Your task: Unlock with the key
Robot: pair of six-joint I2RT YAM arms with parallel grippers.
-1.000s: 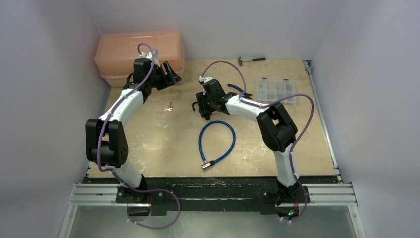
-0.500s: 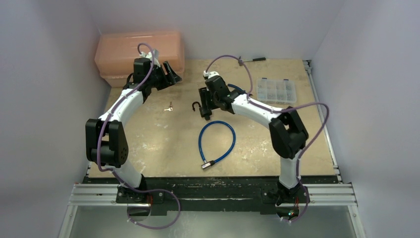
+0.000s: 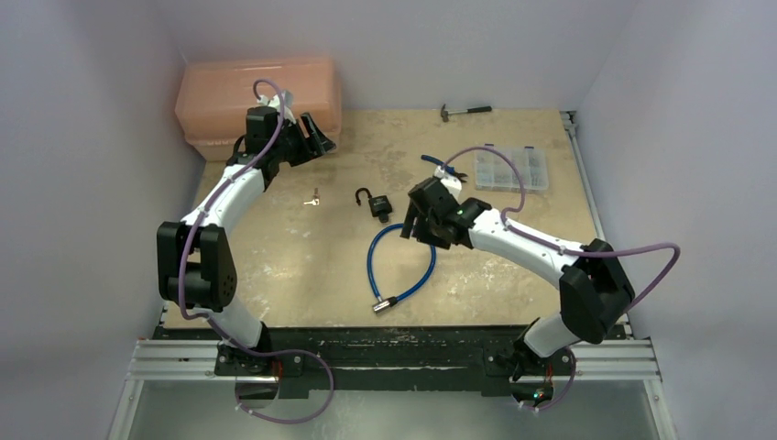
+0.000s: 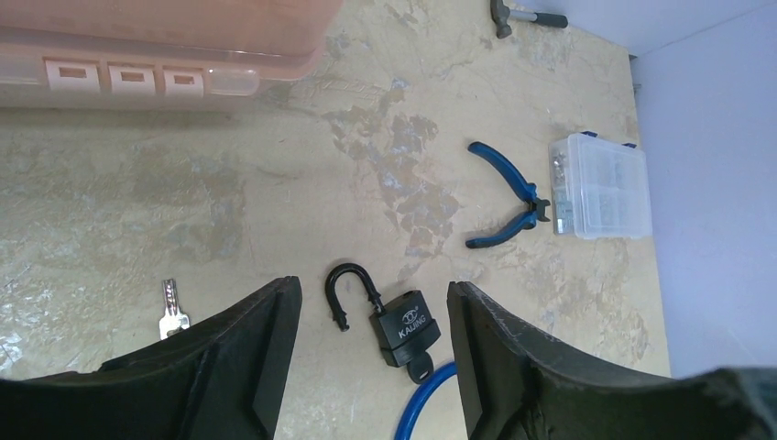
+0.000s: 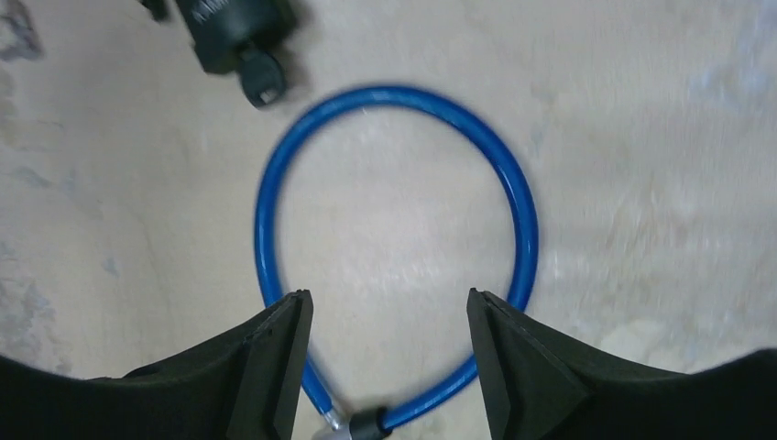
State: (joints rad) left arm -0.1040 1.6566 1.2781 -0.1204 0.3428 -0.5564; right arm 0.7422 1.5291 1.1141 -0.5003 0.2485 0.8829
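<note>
Key [image 4: 420, 369] in left wrist view: tiny black head sticking out of the base of the padlock [image 4: 401, 327], blade hidden inside the body. Shackle [image 4: 353, 268] is up with one leg free of the body, so the lock looks open, by my read. Left gripper [image 4: 373, 289] is wide with nothing between the jaws; the lock shows between its fingers. A bare silver key [image 4: 172, 312] lies apart to the left on the tabletop [image 4: 119, 211].

Right wrist view, blurred: same black head at the padlock's bottom end, top left corner, near the blue cable [image 5: 527, 211] loop. Cannot tell if they touch. Right gripper [image 5: 387, 298] is wide, empty, above the back right edge of the loop.

Top view: padlock mid-tabletop, just above the cable. The key is too small to separate from the lock body here. The left gripper is up by the pink bin [image 3: 229, 96]; the right gripper is just right of the lock.

Handling, judged:
- The key is light, rigid and thin. The head is the only place to grab, so pinch across its flat faces, then twist.
- It is small and smooth, so it is likely to slip, or the jaws may foul on the lock body.
- The padlock lies loose and would probably spin with the key unless the other gripper pins its body.
- It is metal, not fragile, but the blade could bend if levered sideways.
</note>
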